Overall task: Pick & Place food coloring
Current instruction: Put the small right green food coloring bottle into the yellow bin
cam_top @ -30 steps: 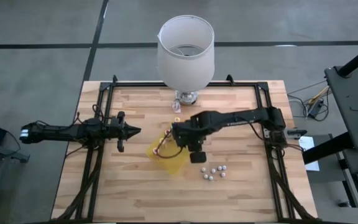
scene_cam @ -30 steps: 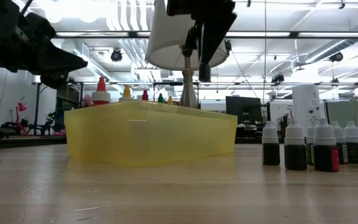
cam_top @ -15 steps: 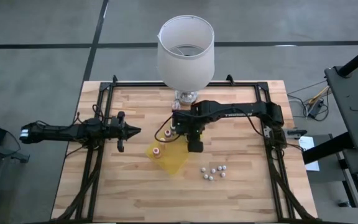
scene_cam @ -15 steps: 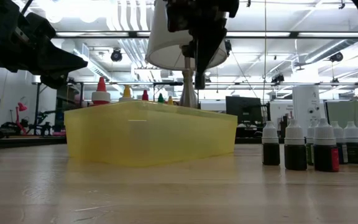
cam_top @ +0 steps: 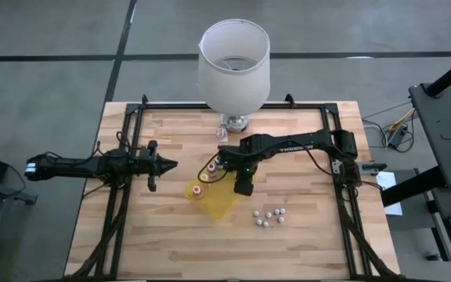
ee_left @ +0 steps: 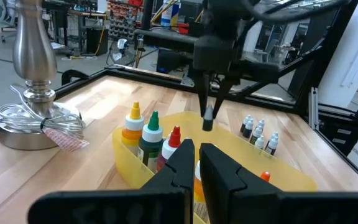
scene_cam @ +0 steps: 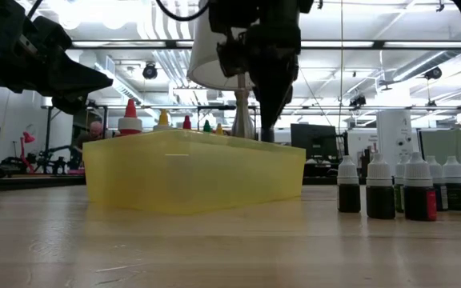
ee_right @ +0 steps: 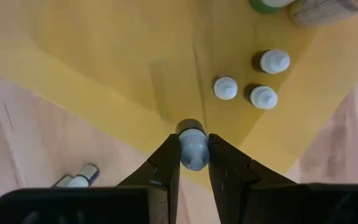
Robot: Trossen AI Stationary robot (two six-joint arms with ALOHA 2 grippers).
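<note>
A yellow tray (cam_top: 218, 202) lies mid-table. Bottles with yellow, green and red caps (ee_left: 153, 127) stand in its far part, and three white-capped ones (ee_right: 225, 88) stand beside them. Several dark white-capped bottles (scene_cam: 406, 188) stand on the table to the tray's right (cam_top: 268, 217). My right gripper (cam_top: 243, 186) hangs over the tray's right part, shut on one white-capped bottle (ee_right: 193, 149). My left gripper (cam_top: 167, 164) waits, shut, in the air left of the tray. My right gripper pinches the small bottle between its two fingers at the cap end (ee_right: 193, 142), coming from above and pointing down. The bottle hangs upright below the fingers, and its lower end (scene_cam: 267, 136) is clear of the tray, just above the rim.
A lamp with a white shade (cam_top: 234, 66) and a metal foot (ee_left: 30, 118) stands at the table's far edge, just behind the tray. A black frame (cam_top: 131, 117) runs along the table's edges. Bare wood lies near and left of the tray.
My right gripper, shut on the bottle all along, has shifted a little from the bottle group toward the tray's middle and come down, so the bottle's lower end now hangs just above the tray's rim. The right arm has come down, still near the tray's coloured-cap bottles.
</note>
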